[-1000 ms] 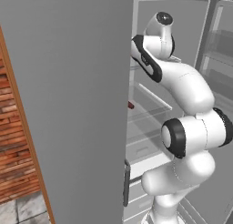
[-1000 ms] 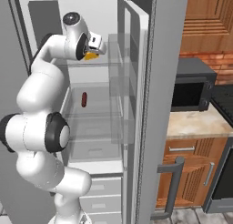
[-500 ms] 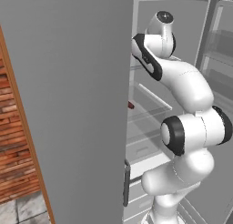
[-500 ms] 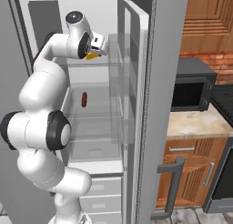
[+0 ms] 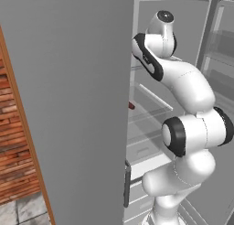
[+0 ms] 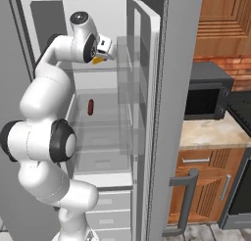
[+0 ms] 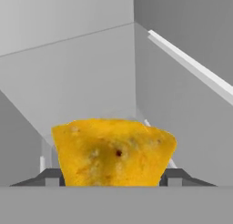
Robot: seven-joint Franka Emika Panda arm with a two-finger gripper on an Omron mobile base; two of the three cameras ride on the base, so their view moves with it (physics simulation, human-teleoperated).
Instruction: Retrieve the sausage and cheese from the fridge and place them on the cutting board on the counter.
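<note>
On the upper shelf of the open fridge [image 6: 166,88] sits the cheese [image 7: 113,152], a yellow-orange wedge. My gripper [image 7: 113,178] reaches in at that shelf, and its two dark fingertips [image 7: 51,176] press against the wedge's left and right sides. The right base view shows the cheese [image 6: 99,60] peeking out under the hand [image 6: 102,50]. One shelf lower lies the sausage [image 6: 90,107], a dark red link, seen as a small red end [image 5: 131,105] in the left base view. The counter [image 6: 211,132] is right of the fridge. The cutting board is out of view.
The fridge door [image 6: 152,117] stands open to the right of the arm, with clear door shelves. A black microwave [image 6: 206,95] sits on the counter. White drawers [image 6: 103,205] fill the fridge bottom. The fridge's grey side [image 5: 68,82] and a brick wall [image 5: 13,151] are on the left.
The fingers have drawn in against the sides of the cheese. The arm and the sausage have hardly moved.
</note>
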